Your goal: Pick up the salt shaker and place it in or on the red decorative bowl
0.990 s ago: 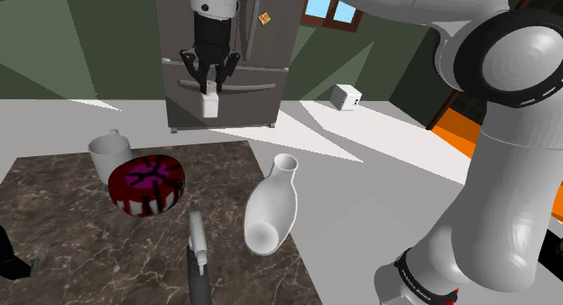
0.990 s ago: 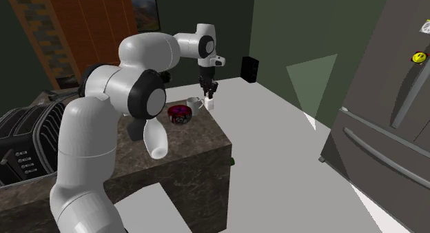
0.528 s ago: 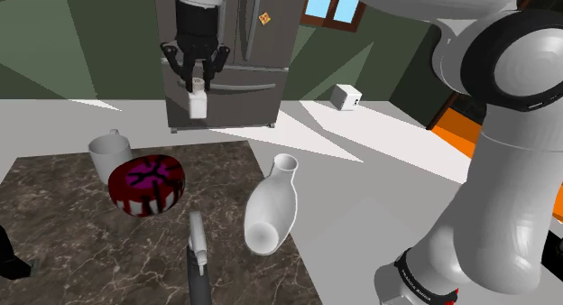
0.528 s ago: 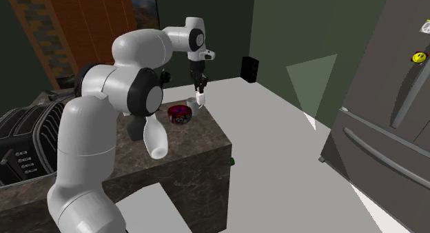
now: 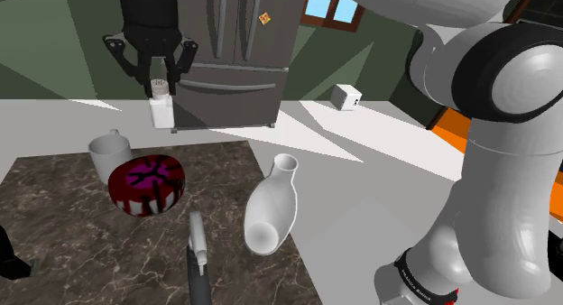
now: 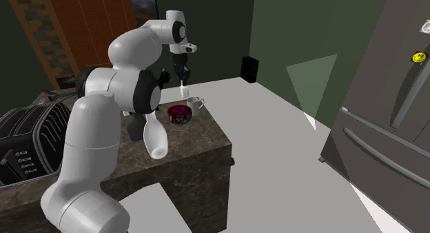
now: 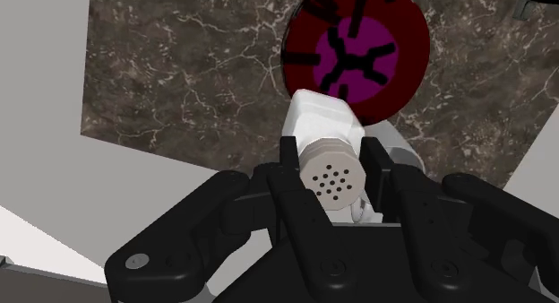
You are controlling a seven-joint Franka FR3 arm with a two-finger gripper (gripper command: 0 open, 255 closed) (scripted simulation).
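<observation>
My black gripper [image 5: 153, 76] is shut on a white salt shaker [image 5: 162, 111] with a grey perforated cap [image 7: 331, 177], holding it high above the dark marble counter [image 5: 72, 249]. The shaker [image 6: 183, 92] hangs near the counter's back edge, close to a white mug [image 5: 111, 152]. Below sits the red decorative bowl [image 5: 147, 183], with a purple centre and black lines. In the wrist view the bowl [image 7: 356, 52] lies beyond the shaker's body [image 7: 321, 122], and the black fingers [image 7: 288, 167] clasp the shaker just below its cap.
A white vase [image 5: 271, 208] lies tilted on the counter to the shoulder view's right of the bowl. A grey utensil [image 5: 197, 249] lies at the front. A steel fridge [image 5: 235, 55] stands behind. A black toaster [image 6: 27, 142] sits at the counter's end in the second exterior view.
The gripper has carried the shaker to the shoulder view's left, from in front of the fridge to above the bowl. The bowl, mug and vase have stayed put.
</observation>
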